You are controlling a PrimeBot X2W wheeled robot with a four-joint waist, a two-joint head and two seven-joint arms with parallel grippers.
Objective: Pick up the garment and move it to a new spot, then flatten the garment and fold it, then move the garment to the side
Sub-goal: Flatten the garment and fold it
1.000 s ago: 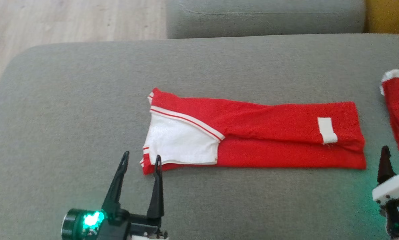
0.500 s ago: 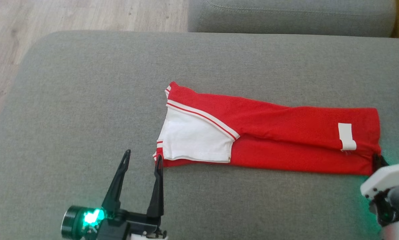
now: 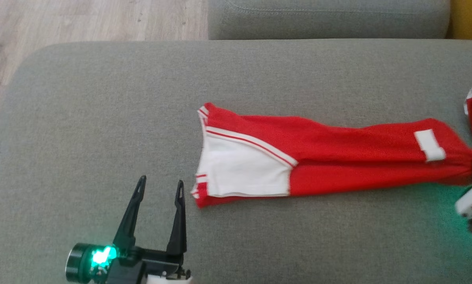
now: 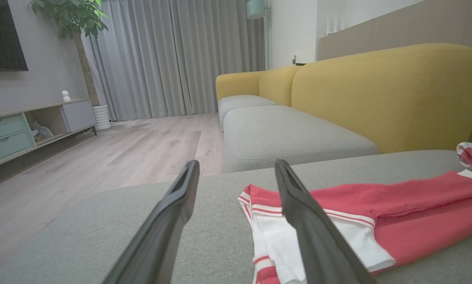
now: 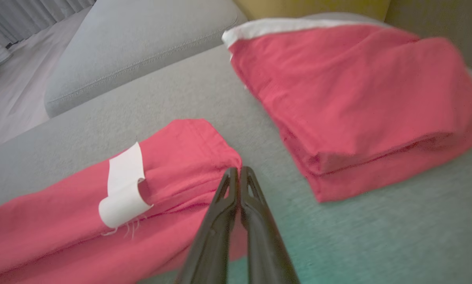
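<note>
Wrist view: right hand seemingly pinches garment.

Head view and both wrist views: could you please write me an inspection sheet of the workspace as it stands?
Surface: grey cushion, soft fabric.
Job's things: red-and-white garment folded lengthwise, right end bunched.
Clutter: second red garment, folded, lying apart from the first.
Grippers: left gripper open beside the white end, not touching; right gripper shut on the garment's right end.
Cables: nothing seen.
Surroundings: wooden floor, yellow sofa back, grey curtains.
</note>
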